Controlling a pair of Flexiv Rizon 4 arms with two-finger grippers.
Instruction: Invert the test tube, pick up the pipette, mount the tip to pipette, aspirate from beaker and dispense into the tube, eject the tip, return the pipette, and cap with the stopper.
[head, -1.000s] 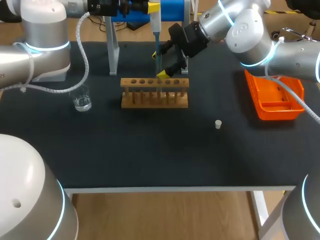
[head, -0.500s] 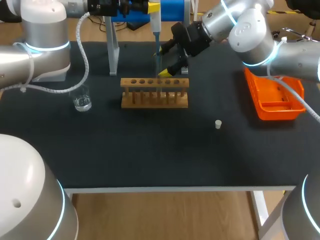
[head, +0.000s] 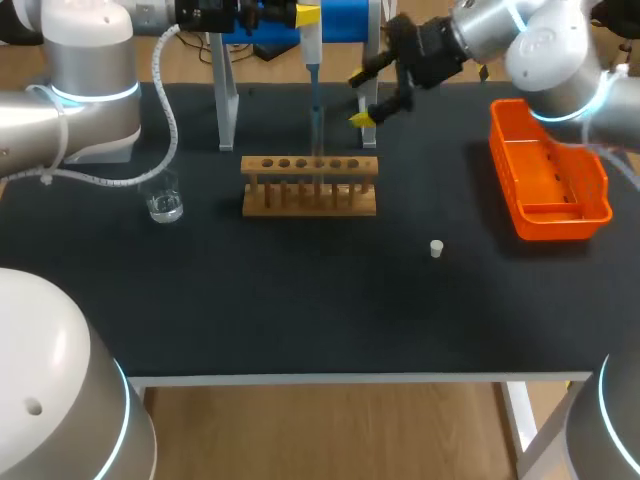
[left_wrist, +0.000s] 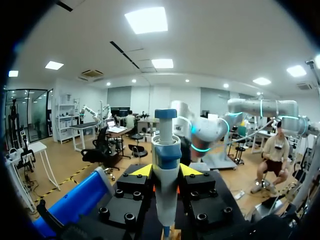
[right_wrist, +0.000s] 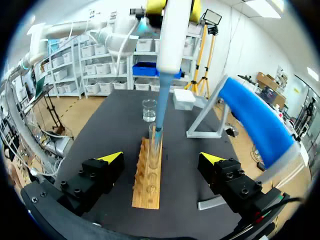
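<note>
My left gripper (head: 304, 15) (left_wrist: 166, 172) is shut on the white and blue pipette (head: 311, 50) (left_wrist: 165, 165), held upright above the wooden rack (head: 310, 186). The pipette's tip (head: 317, 115) points down into a clear test tube (head: 319, 155) standing in the rack. My right gripper (head: 368, 97) (right_wrist: 162, 159) hangs open and empty, behind and to the right of the rack. In the right wrist view the rack (right_wrist: 148, 177), the tube (right_wrist: 154, 145) and the pipette (right_wrist: 172, 40) lie ahead of its fingers. A small white stopper (head: 436, 248) lies on the mat. The glass beaker (head: 164, 205) (right_wrist: 149, 110) stands left of the rack.
An orange bin (head: 548, 185) sits at the right side of the table. A pipette stand with a blue top (head: 345, 20) (right_wrist: 252, 122) is behind the rack. The table is covered by a black mat (head: 300, 300).
My right arm has drawn back from the tube in the rack, up and to the right, with its fingers open throughout. The left arm and pipette have stayed still.
</note>
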